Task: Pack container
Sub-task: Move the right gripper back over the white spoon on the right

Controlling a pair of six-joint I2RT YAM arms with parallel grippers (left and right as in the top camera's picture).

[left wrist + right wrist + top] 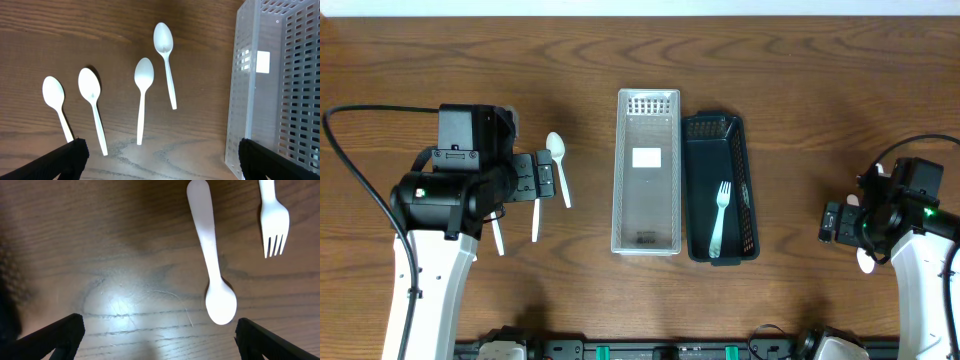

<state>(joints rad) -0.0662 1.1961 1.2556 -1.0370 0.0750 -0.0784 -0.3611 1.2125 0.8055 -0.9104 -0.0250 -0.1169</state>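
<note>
A clear perforated container stands mid-table, with a dark container right beside it holding one white fork. My left gripper is open and empty above several white spoons lying left of the clear container. In the left wrist view the spoons lie ahead of the open jaws, and the clear container is on the right. My right gripper is open and empty at the far right. In the right wrist view, its jaws hover over bare wood beside a white spoon and a white fork.
The left arm's black cable loops over the table's left side. The table's front edge carries a rail with the arm bases.
</note>
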